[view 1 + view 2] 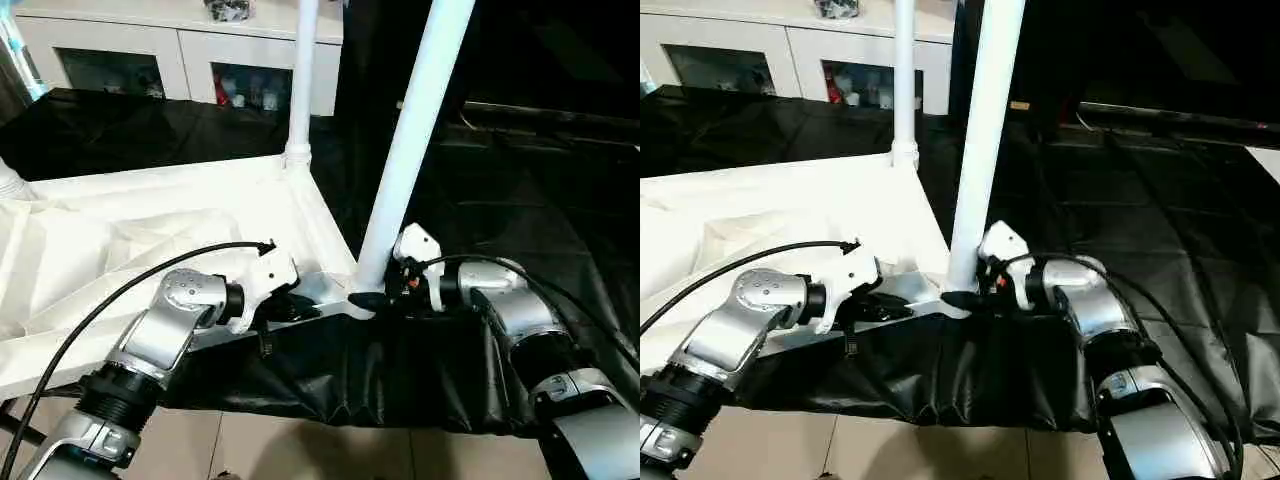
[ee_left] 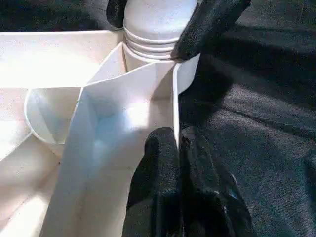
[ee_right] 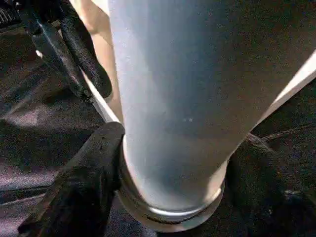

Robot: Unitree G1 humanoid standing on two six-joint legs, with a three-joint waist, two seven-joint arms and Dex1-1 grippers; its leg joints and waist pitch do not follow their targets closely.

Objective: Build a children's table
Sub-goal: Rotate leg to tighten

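While the tabletop (image 1: 150, 240) lies underside up on the black cloth (image 1: 520, 200), its side wall is pinched between the closed fingers of the left gripper (image 2: 178, 148). Beside that gripper, the near corner leg (image 1: 415, 140) stands upright in its socket, clasped at the base by the right gripper (image 3: 173, 163)

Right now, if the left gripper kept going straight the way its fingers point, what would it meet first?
Probably the near leg seated in the tabletop's corner socket. The left gripper pinches the tabletop's rim, pointing along it towards that leg, which the right gripper clasps at its base.
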